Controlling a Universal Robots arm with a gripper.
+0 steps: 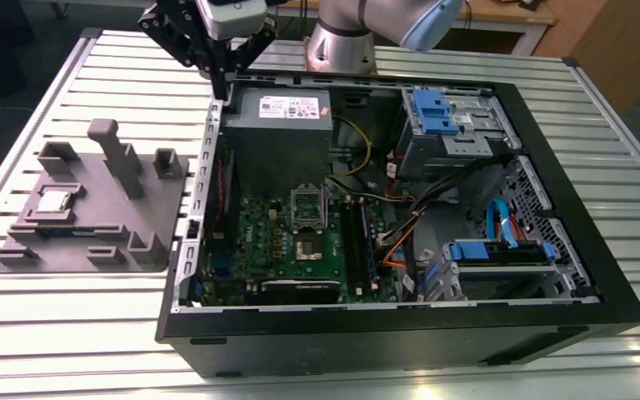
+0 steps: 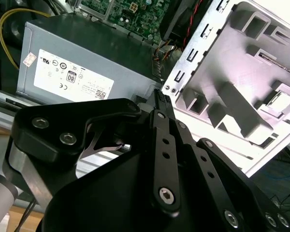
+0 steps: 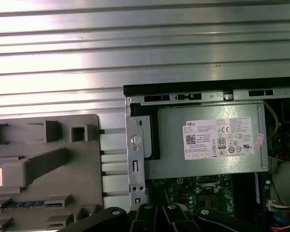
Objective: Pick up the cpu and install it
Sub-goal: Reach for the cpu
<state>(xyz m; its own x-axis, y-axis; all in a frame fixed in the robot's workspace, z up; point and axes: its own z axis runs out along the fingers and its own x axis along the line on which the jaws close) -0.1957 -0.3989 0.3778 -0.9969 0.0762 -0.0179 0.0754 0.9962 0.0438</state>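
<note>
Exterior view: gripper, fingers closed and empty, hangs by a corner of the case; cpu lies in the tray.

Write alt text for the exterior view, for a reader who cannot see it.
The gripper hangs above the far corner of an open computer case on a slatted metal table. The cpu lies in a grey tray beside the case, on the exterior view's left, apart from the gripper.

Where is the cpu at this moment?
The cpu lies on the grey fixture tray at the exterior view's left, beside the open computer case.
</note>
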